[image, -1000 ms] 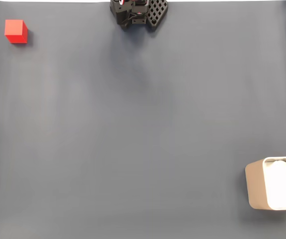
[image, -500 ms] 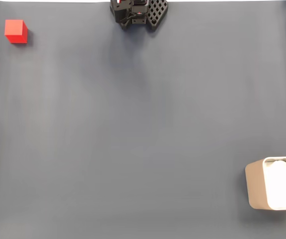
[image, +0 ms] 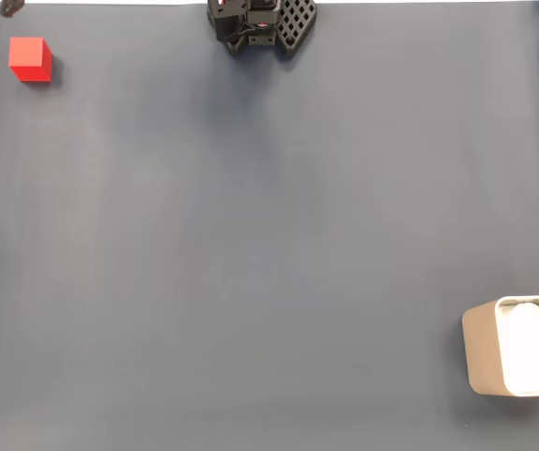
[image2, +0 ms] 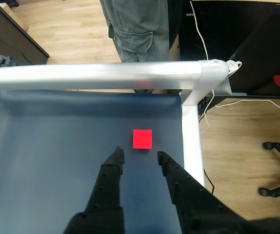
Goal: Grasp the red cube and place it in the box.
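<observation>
Dark blue table (image: 269, 244) lay under fixed view. Cube (image: 30, 59) sat far left; box (image: 481, 349) near right, well apart. Claw (image2: 139, 157) open, short of cube. Step: approach. Next: advance, straddle cube, close.

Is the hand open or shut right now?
Open: in the wrist view the hand's fingers stand apart, with the red cube just beyond them.

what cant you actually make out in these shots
- The box in the fixed view: its right side is cut off by the frame edge, and white padding hides its floor.
- The arm in the fixed view: cut off by the top edge.
- The claw in the wrist view: its height above the mat near the red cube cannot be judged.
- The person's trousers: cropped by the top edge.
</observation>
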You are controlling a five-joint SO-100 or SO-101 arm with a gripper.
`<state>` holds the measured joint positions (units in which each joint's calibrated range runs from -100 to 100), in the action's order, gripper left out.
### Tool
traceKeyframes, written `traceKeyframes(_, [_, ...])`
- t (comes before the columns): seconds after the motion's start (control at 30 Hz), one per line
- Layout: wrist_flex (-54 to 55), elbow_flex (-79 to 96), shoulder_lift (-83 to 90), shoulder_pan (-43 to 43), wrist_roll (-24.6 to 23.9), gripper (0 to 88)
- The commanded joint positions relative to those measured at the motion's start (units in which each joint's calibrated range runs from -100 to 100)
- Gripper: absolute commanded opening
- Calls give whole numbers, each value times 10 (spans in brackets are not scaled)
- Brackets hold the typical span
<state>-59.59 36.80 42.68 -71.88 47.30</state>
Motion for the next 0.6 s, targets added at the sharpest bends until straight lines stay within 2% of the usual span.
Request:
traceKeyframes(0.0, [25,11,-1,-11,7,162])
traceKeyframes(0.57, [79,47,-40,-21,9,236])
